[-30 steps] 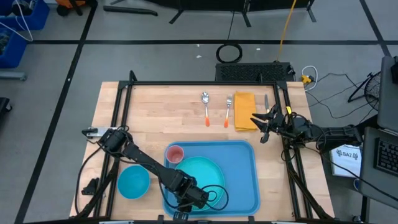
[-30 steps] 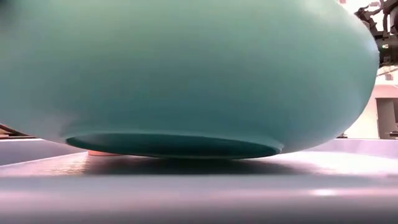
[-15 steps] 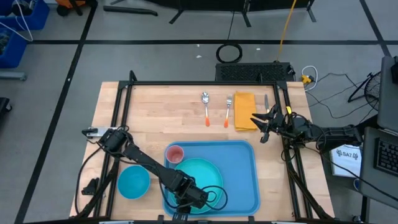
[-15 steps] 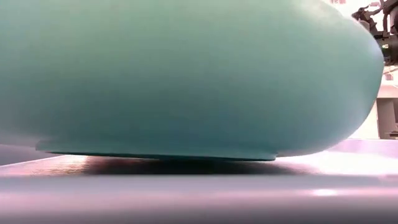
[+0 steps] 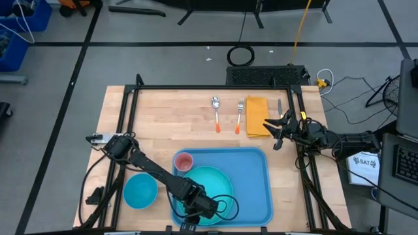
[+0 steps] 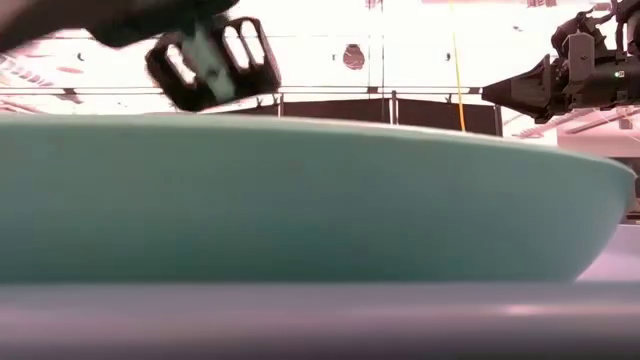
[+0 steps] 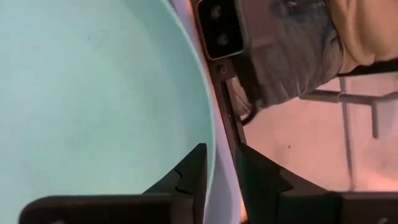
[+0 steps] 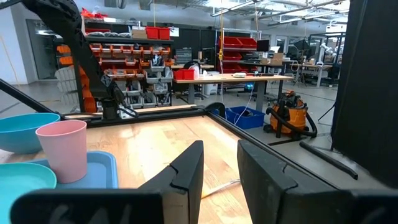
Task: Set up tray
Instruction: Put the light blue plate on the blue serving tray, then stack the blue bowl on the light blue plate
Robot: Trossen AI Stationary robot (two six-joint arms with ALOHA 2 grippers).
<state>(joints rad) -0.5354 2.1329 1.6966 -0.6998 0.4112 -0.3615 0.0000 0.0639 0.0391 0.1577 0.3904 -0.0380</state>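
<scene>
Lowered since the earlier frames, the teal plate [image 6: 300, 200] is now set flat on the tray [image 5: 258, 189], which lies at the desk's [image 5: 176, 117] near edge. The plate's rim is straddled by the left hand [image 7: 219, 171], fingers parted, the grip apparently released. The right hand [image 5: 273, 130] waits by the yellow napkin [image 5: 256, 116], partly open, holding nothing. The tray is judged light, stiff and slippery, best gripped at its raised rim.

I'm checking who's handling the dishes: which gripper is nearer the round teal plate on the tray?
The left. The left gripper is at the round teal plate's near rim, fingers straddling its edge; the right gripper hovers beyond the tray, by the yellow napkin.
</scene>
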